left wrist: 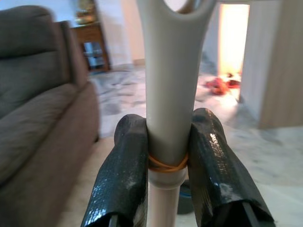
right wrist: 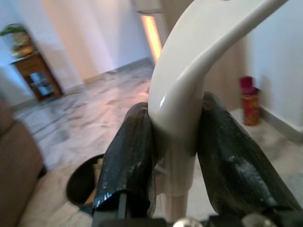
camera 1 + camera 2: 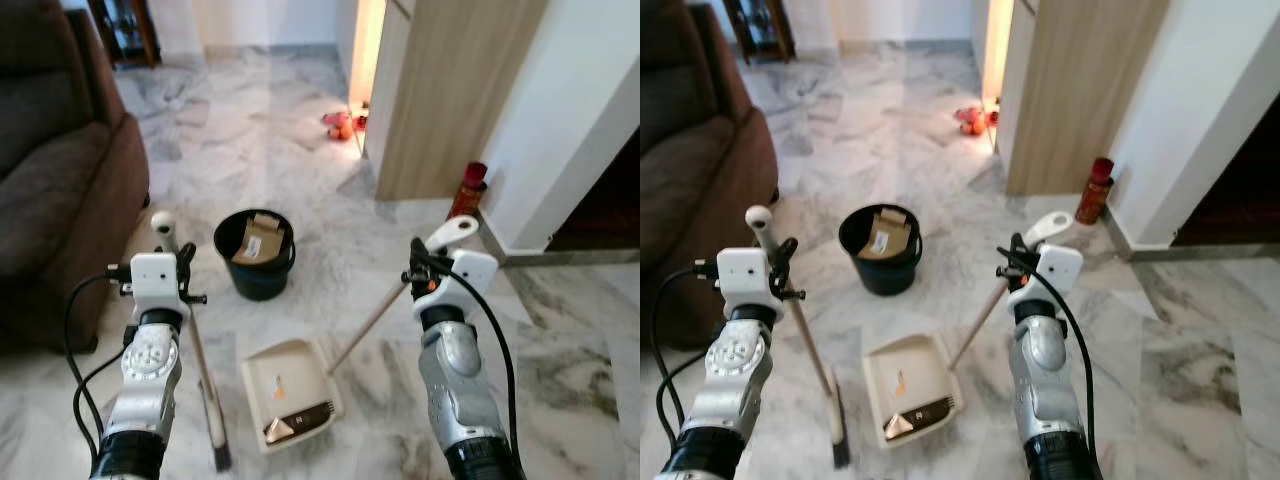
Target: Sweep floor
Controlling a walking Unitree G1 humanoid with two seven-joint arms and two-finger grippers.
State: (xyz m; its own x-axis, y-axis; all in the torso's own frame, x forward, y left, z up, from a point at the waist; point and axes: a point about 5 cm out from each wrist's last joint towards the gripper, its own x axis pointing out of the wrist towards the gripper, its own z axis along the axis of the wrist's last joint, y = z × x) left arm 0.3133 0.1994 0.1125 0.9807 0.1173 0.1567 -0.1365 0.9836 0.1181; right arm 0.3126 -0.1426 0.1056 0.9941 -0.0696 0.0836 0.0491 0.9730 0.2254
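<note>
Two tools are in hand at once: the left gripper point(image 1: 170, 161) is clamped on the top of the broom point(image 3: 195, 350), whose bristles rest on the floor beside the dustpan point(image 3: 290, 392), and the right gripper point(image 2: 175, 156) is closed round the curved grip of the dustpan's long handle point(image 3: 372, 320). The pan lies flat between the two arms with a little dark debris point(image 3: 298, 421) near its lip, so the sweeping looks close to the collecting stage. Next, I judge, the pan must be lifted level and tipped into the black bucket point(image 3: 256, 255) just beyond it, which already holds scraps of brown card.

Underfoot is glossy grey-veined marble floor point(image 3: 560, 330). A brown sofa point(image 3: 60, 180) stands to the left, a wooden partition point(image 3: 450, 100) and a red canister point(image 3: 467, 188) to the right, and small red objects point(image 3: 340, 124) lie farther off by a lit doorway.
</note>
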